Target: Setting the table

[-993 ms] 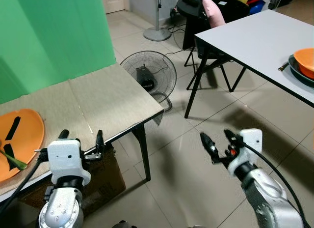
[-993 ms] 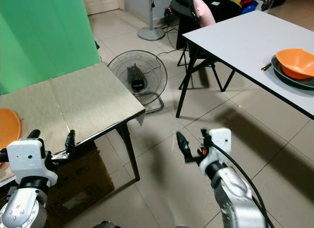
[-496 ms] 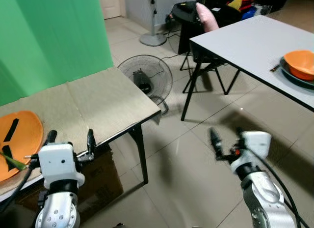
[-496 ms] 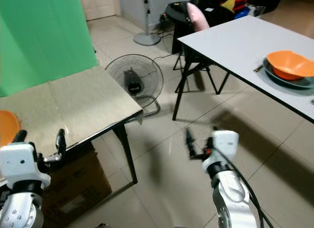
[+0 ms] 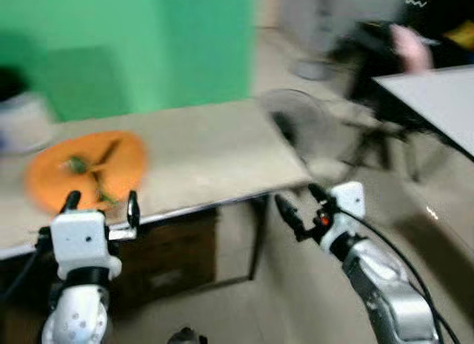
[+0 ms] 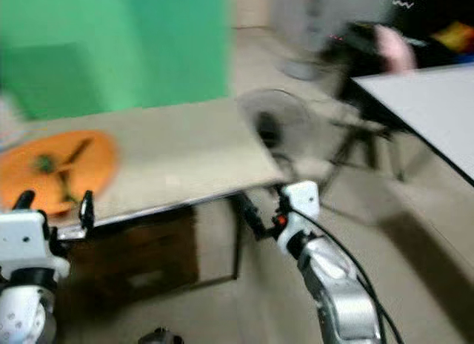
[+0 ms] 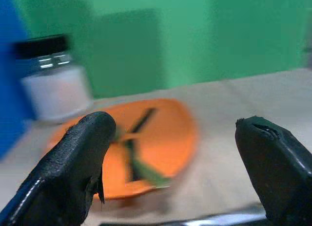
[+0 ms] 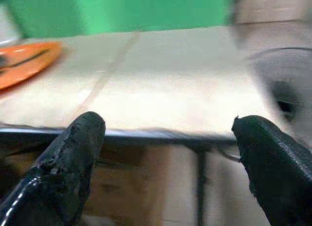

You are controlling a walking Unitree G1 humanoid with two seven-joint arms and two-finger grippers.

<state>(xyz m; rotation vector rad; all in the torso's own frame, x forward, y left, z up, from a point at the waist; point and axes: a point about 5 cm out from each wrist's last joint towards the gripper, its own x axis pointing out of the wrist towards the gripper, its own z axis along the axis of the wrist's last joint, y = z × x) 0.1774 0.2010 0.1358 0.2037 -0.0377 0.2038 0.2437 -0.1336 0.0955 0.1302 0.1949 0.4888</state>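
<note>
An orange plate [image 5: 87, 168] with dark utensils and something green on it lies on the beige table [image 5: 207, 151], blurred by my turning. My left gripper [image 5: 101, 204] hovers open at the table's near edge, just in front of the plate [image 7: 146, 143]. My right gripper [image 5: 302, 207] is open too, held just beyond the table's right corner, facing the table edge [image 8: 161, 133]. A white jar with a black lid [image 7: 56, 84] stands behind the plate.
A green screen [image 5: 148, 40] rises behind the table. A floor fan [image 5: 300, 125] stands past the table's right end. A grey table [image 5: 437, 99] and a dark chair with a pink cushion [image 5: 411, 47] lie to the right. A brown box [image 5: 170, 251] sits under the table.
The camera has swung left: the plate now sits in the left part of view and the grey table has slid right. Both grippers stay open and empty.
</note>
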